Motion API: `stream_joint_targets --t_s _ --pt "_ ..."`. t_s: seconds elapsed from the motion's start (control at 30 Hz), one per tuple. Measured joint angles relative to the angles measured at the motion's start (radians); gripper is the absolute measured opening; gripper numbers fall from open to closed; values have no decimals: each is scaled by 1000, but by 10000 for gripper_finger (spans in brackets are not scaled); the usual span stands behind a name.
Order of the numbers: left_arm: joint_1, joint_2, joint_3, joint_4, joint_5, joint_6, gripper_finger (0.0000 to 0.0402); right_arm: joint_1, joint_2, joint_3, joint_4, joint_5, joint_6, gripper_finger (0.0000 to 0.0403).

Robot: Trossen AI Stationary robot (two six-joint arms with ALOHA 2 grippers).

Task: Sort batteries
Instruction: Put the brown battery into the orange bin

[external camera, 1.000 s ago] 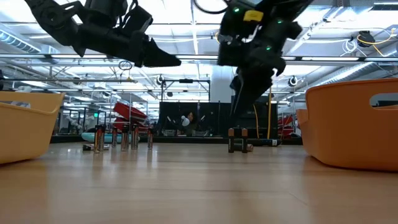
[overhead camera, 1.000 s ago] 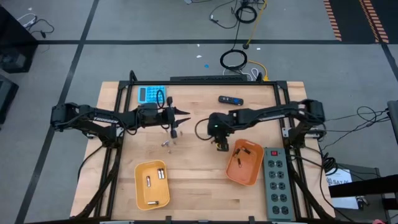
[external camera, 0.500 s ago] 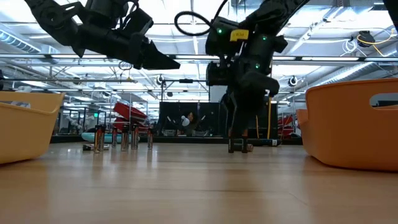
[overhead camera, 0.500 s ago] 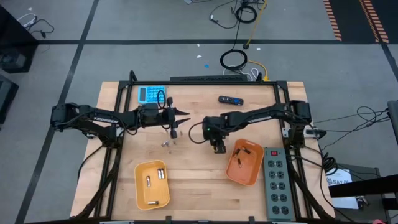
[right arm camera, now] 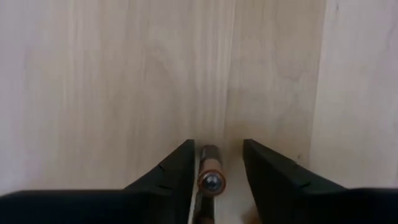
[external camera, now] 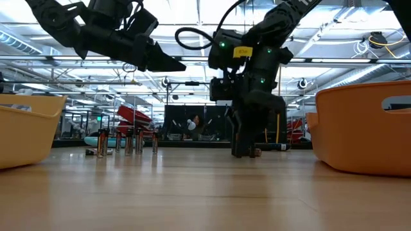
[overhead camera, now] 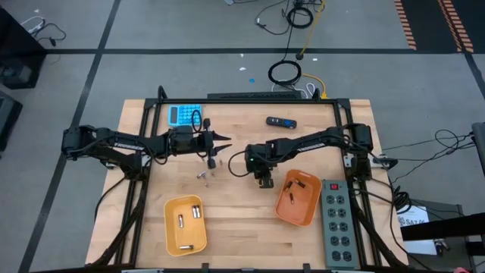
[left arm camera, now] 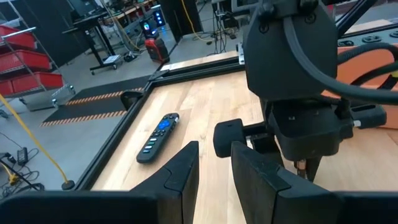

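My right gripper [overhead camera: 263, 180] is down at the table beside the orange tray [overhead camera: 297, 199], open. In the right wrist view its fingers [right arm camera: 177, 171] stand on either side of a small upright battery [right arm camera: 210, 180] with a copper top; I cannot tell whether they touch it. The low view shows this gripper [external camera: 246, 144] around batteries [external camera: 255, 152] that stand on the wood. A second group of batteries [overhead camera: 204, 172] stands and lies left of it [external camera: 128, 141]. My left gripper [overhead camera: 227, 139] hovers above that group, its fingers [left arm camera: 180, 168] a narrow gap apart.
A yellow tray [overhead camera: 186, 225] with a few batteries sits near the table's near edge. A power strip [overhead camera: 337, 221] lies right of the orange tray. A black remote [overhead camera: 281, 121] and a blue calculator [overhead camera: 184, 114] lie toward the far edge. Bare wood lies between the trays.
My right gripper has come down from above the standing batteries to the table and shifted slightly toward the table's left, so its fingers now stand around a battery. The left arm has kept still.
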Motion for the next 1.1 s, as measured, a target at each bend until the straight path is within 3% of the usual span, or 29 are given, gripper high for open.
stream_joint_targets --t_s 0.3,0.93,1.1 --pt "0 0 0 1 0 0 105 -1 0 1 -8 2 -24 15" --pt "0 0 0 1 0 0 105 -1 -29 17 -29 50 -53 15" --pt "0 0 0 -4 0 0 105 2 -107 17 -173 44 -125 15"
